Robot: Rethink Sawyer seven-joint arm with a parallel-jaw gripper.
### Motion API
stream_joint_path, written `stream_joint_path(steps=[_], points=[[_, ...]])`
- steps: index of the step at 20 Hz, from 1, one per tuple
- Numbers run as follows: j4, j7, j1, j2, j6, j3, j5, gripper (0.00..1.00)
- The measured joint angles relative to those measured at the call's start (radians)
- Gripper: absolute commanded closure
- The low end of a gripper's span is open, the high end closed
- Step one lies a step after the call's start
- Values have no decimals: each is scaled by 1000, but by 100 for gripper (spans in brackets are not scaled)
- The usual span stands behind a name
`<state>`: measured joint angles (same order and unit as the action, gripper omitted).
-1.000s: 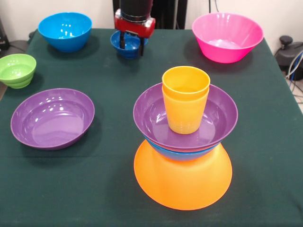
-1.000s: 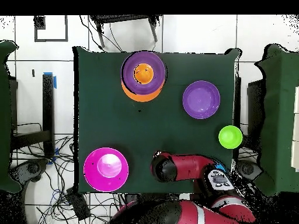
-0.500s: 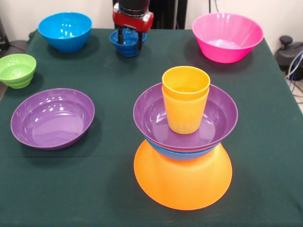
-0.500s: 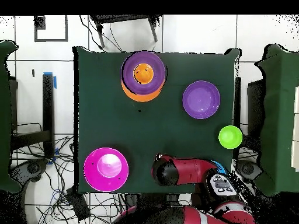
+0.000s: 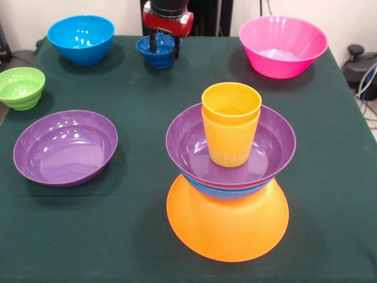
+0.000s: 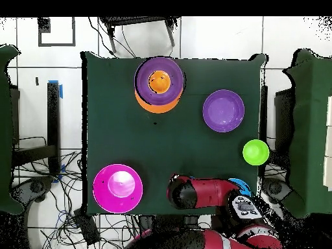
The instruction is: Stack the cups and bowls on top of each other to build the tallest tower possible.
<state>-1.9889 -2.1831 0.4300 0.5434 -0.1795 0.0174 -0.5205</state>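
The tower stands at the near middle of the table: a wide yellow-orange bowl point(image 5: 227, 227) upside down, a bright blue bowl point(image 5: 227, 192) on it, then a purple bowl point(image 5: 188, 141), with two nested orange-yellow cups point(image 5: 231, 118) upright inside. In the overhead view the tower point(image 6: 159, 83) sits at the top. At the far edge, my gripper point(image 5: 165, 50) hangs over the small dark blue bowl point(image 5: 144, 50). Its fingers are spread, one down inside the bowl and the other at its right rim. The arm hides that bowl from above.
Loose bowls ring the table: a bright blue one point(image 5: 80, 38) far left, a small green one point(image 5: 22, 87) at the left edge, a shallow purple one point(image 5: 65, 147) near left, and a large pink one point(image 5: 283, 44) far right. Dark green cloth point(image 5: 135, 94) covers the table.
My gripper has moved up and back toward the table's far edge. The small dark blue bowl has shifted slightly the same way. The tower and the other bowls are unchanged.
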Motion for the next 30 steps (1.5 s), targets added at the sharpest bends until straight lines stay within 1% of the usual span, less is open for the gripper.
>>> stream_joint_path(steps=[3, 4, 16, 21, 23, 27, 29, 30], points=[[-2, 0, 0, 0, 0, -1, 0, 0], [-3, 0, 0, 0, 0, -1, 0, 100], [-13, 0, -15, 1, 43, 0, 6, 100], [-27, 0, -22, 24, 43, -2, 21, 100], [-30, 0, -58, 61, 43, 9, 24, 100], [-25, 0, -134, 106, 43, 44, 23, 100], [-17, 0, -204, 149, 42, 74, 23, 100], [-15, 0, -221, 161, 43, 81, 24, 100]])
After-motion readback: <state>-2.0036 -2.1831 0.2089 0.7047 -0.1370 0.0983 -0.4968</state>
